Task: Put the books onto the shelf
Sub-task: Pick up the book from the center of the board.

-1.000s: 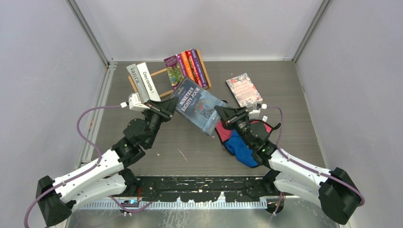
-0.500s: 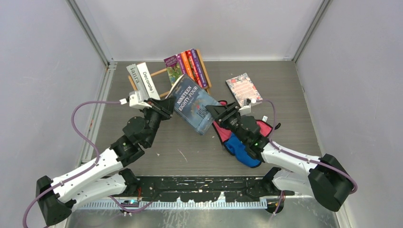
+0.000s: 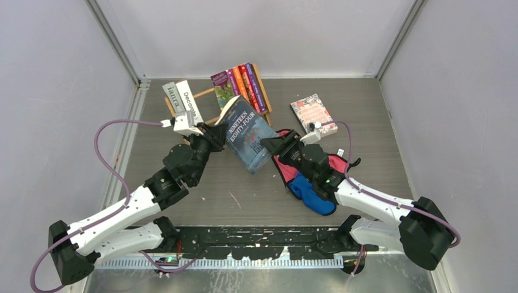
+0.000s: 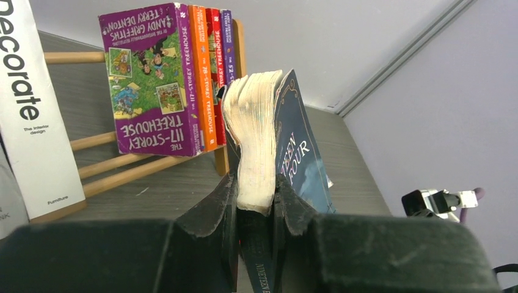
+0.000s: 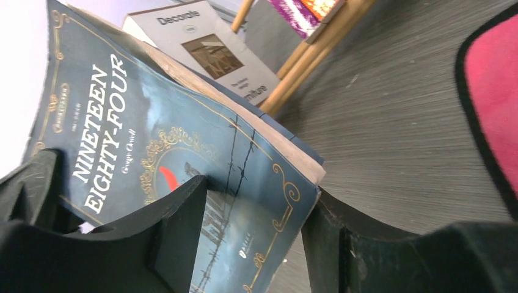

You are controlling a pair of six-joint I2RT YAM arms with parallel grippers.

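Observation:
The dark blue book "Nineteen Eighty-Four" (image 3: pixel 247 137) hangs tilted just in front of the shelf (image 3: pixel 204 93). My left gripper (image 3: pixel 215 133) is shut on its lower spine end, pages up (image 4: pixel 253 134), fingers (image 4: pixel 220 201) pressed on both covers. My right gripper (image 3: pixel 269 146) stands open around the book's lower right corner (image 5: pixel 153 152), jaws wider than the book. On the light-wood shelf stand purple (image 3: pixel 221 85), orange, red and dark paperbacks at the right, and the grey book (image 3: pixel 173 97) and white "Decorate" (image 3: pixel 190 107) at the left. A pink floral book (image 3: pixel 313 115) lies flat at the right.
A red cloth (image 3: pixel 336 165) and a blue cloth (image 3: pixel 311 192) lie under my right arm. The shelf has a gap between "Decorate" (image 4: pixel 30 122) and the purple paperback (image 4: pixel 149 79). Grey walls close in the table on three sides.
My right gripper has opened and let go of the blue book. My left gripper has held the book almost in place by the shelf; the right arm moved down and slightly leftward.

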